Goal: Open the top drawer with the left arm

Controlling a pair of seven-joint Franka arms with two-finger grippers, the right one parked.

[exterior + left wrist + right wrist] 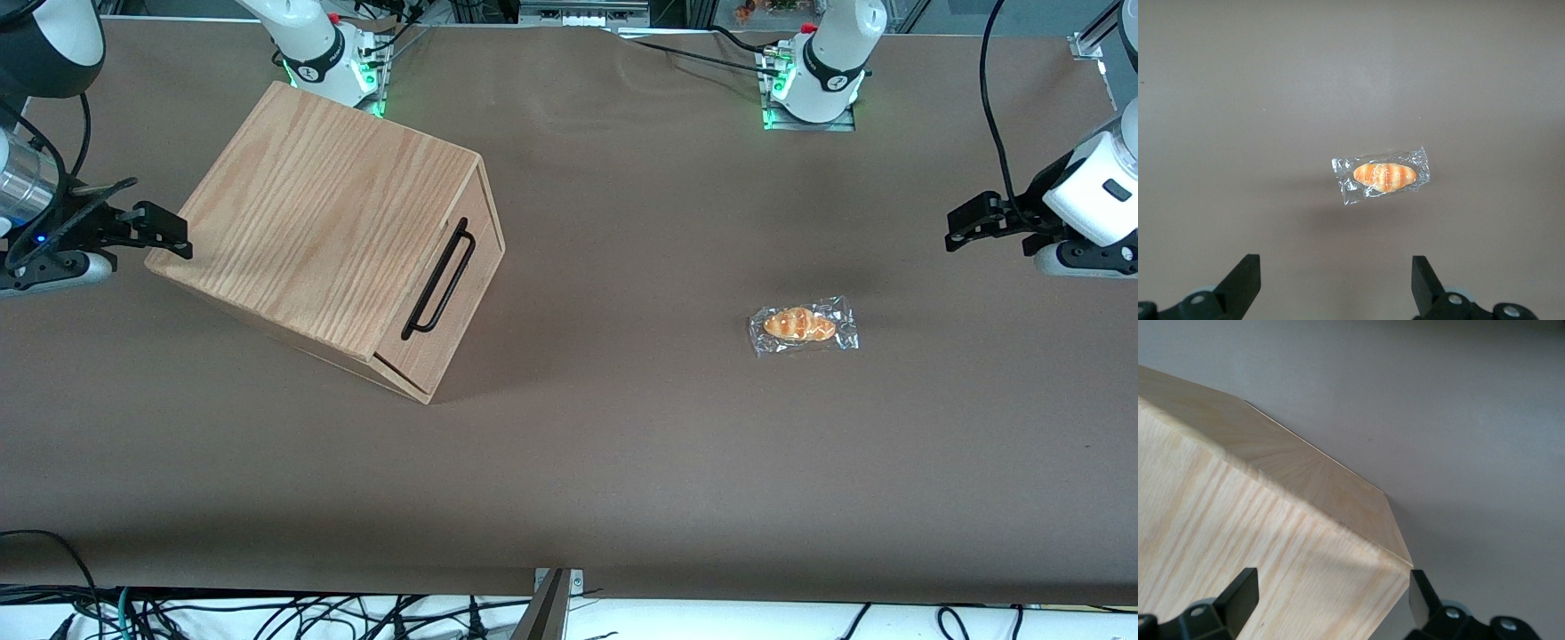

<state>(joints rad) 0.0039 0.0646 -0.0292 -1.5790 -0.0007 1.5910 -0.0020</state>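
The top drawer (pixel 462 298) is the pale-wood front panel of the oak-grain box (pixel 320 213) at the parked arm's end of the table. It sits flush in the box, with its long black bar handle (pixel 438 278) across the front. My left arm's gripper (pixel 951 228) hovers above the table at the working arm's end, far from the drawer. It is open and empty; in the left wrist view (pixel 1335 283) its two black fingers stand wide apart over the table.
A wrapped bread roll (pixel 803 325) lies on the brown table between box and gripper, nearer the front camera than the gripper; it also shows in the left wrist view (pixel 1383 176). The table's front edge (pixel 569 594) has cables hanging beneath it.
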